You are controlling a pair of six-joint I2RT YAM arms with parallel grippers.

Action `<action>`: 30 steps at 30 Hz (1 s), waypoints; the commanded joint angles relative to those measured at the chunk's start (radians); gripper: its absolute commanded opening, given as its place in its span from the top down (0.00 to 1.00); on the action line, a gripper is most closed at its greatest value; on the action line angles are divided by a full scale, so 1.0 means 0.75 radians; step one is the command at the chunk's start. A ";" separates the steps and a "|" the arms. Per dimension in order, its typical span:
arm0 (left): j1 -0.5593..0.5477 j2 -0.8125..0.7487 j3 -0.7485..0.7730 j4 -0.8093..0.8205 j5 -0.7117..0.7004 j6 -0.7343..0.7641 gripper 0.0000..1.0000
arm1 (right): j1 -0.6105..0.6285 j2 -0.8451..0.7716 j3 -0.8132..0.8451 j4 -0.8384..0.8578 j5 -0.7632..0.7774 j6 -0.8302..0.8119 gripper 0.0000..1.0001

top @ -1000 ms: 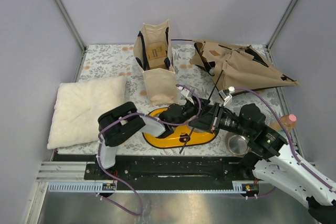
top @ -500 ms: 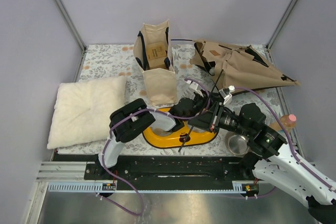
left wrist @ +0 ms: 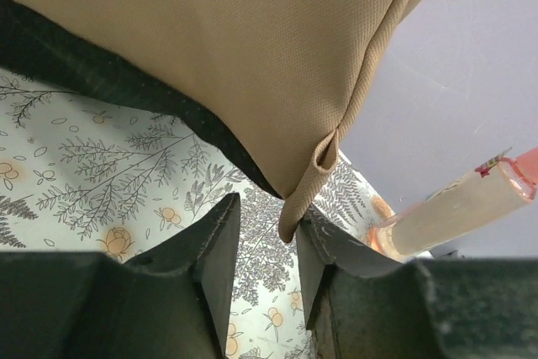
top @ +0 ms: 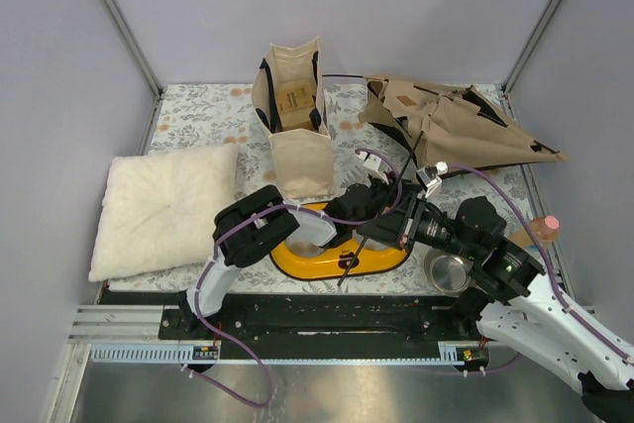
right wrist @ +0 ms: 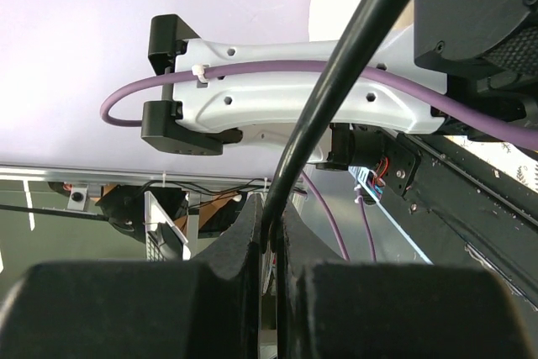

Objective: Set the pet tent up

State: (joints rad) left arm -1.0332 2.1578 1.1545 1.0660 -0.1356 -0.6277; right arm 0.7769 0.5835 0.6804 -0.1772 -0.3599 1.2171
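Tan canvas pet tent (top: 466, 131) slumped right of beige tote bag (top: 297, 141). Your R gripper (right wrist: 271, 216) pinches its thin black pole (right wrist: 336, 81); L gripper (left wrist: 267, 208) spread round hem corner (left wrist: 324, 153). Fabric looks floppy, light, so grab seams.

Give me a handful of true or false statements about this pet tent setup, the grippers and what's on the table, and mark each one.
1. The right gripper is shut on a thin black pole. True.
2. The pet tent stands fully set up. False: it lies collapsed at the right rear of the table.
3. The left gripper is clamped tight on the tent fabric. False: its jaws stand apart, with a tan tent corner hanging between them.
4. The tote bag stands upright. True.
5. The cream pillow lies inside the tote bag. False: it lies flat on the left side of the table.
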 commanded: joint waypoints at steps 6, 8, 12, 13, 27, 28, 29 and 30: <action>0.003 -0.008 0.046 0.063 0.001 0.027 1.00 | 0.003 -0.044 0.032 0.103 0.038 -0.072 1.00; 0.007 -0.016 0.031 0.080 0.005 0.025 1.00 | 0.003 -0.046 0.024 0.101 0.036 -0.074 1.00; 0.007 -0.026 0.027 0.090 0.007 0.021 0.88 | 0.005 -0.052 0.013 0.101 0.038 -0.068 1.00; 0.009 -0.026 0.027 0.096 0.013 0.021 0.82 | 0.003 -0.054 0.009 0.101 0.040 -0.070 1.00; 0.009 0.017 0.087 0.111 0.046 -0.014 0.69 | 0.005 -0.068 -0.028 0.109 0.046 -0.056 1.00; 0.009 0.019 0.095 0.113 0.052 -0.012 0.69 | 0.005 -0.066 -0.030 0.116 0.044 -0.054 1.00; 0.007 0.023 0.097 0.121 0.060 -0.012 0.72 | 0.003 -0.066 -0.032 0.120 0.042 -0.050 1.00; 0.009 0.027 0.101 0.129 0.070 -0.008 0.76 | 0.003 -0.066 -0.030 0.122 0.042 -0.048 1.00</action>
State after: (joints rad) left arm -1.0309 2.1674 1.1797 1.0748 -0.1173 -0.6304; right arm 0.7769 0.5461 0.6521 -0.1768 -0.3569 1.2198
